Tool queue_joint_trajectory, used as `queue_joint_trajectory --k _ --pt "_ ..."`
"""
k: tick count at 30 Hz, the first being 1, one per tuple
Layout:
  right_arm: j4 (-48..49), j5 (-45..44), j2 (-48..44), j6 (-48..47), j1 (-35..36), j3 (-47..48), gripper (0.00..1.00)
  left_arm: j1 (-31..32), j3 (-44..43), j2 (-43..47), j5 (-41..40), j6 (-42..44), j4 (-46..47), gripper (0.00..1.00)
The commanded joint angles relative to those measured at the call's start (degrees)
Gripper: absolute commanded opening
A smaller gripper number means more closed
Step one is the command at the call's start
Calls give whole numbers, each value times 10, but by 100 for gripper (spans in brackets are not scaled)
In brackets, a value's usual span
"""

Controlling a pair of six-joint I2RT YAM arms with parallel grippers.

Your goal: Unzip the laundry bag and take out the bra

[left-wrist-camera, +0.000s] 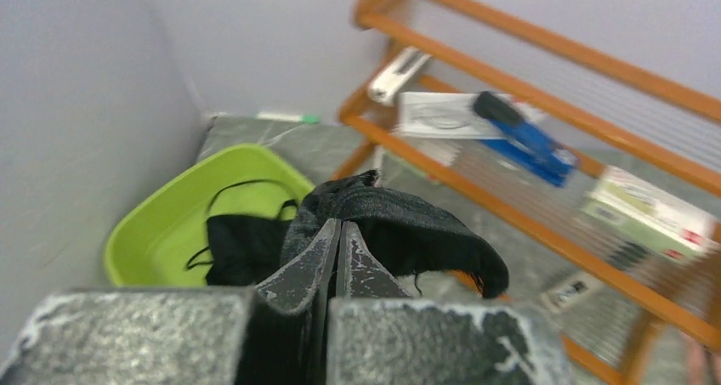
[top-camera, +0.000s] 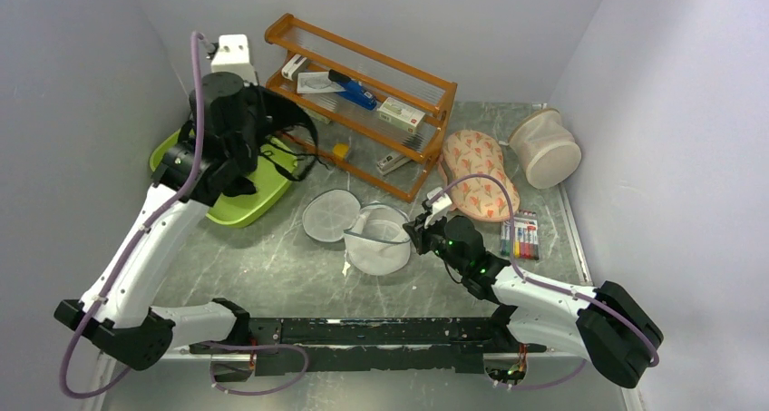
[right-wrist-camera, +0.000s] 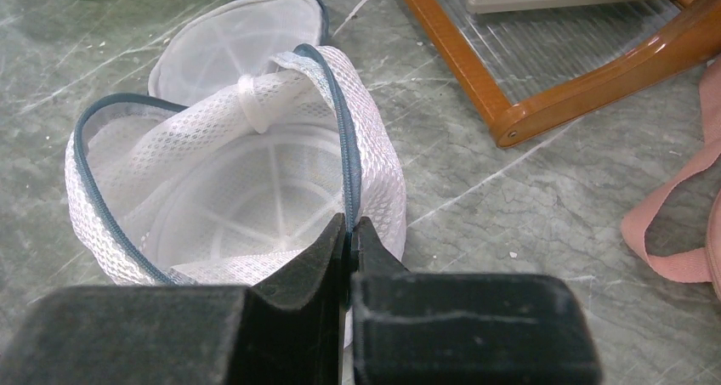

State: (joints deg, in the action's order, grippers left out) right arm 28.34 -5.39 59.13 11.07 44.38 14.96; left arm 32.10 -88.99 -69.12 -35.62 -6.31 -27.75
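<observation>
The white mesh laundry bag [top-camera: 379, 241] sits open mid-table, its disc lid [top-camera: 331, 215] flipped out to the left. In the right wrist view the bag [right-wrist-camera: 255, 181] shows hollow and empty. My right gripper [top-camera: 421, 229] is shut on the bag's zip rim [right-wrist-camera: 347, 189]. My left gripper [top-camera: 238, 157] is shut on the black bra [top-camera: 272, 125] and holds it up over the green tub [top-camera: 238, 207]. In the left wrist view the bra [left-wrist-camera: 400, 228] drapes over my closed fingertips [left-wrist-camera: 338, 232], and its lower part and straps hang into the tub [left-wrist-camera: 170, 223].
An orange wooden rack [top-camera: 363, 98] with boxes and a blue stapler stands at the back. An orange-patterned cream pouch [top-camera: 479, 173] and a beige mesh cylinder [top-camera: 544, 148] lie at the right. Markers [top-camera: 519, 236] lie near my right arm.
</observation>
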Motion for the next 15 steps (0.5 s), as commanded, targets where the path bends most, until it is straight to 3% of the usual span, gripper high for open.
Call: queue_joint_trajectory --k 1,5,15 --pt "0 -4 -6 -6 3 11 0 -93 -5 -13 4 -19 -37 7" --pt "-1 0 -4 -6 2 12 0 -188 26 -25 61 -63 -48 7" --pt "-3 -2 -7 -6 3 12 0 -299 126 -51 189 -187 -62 7"
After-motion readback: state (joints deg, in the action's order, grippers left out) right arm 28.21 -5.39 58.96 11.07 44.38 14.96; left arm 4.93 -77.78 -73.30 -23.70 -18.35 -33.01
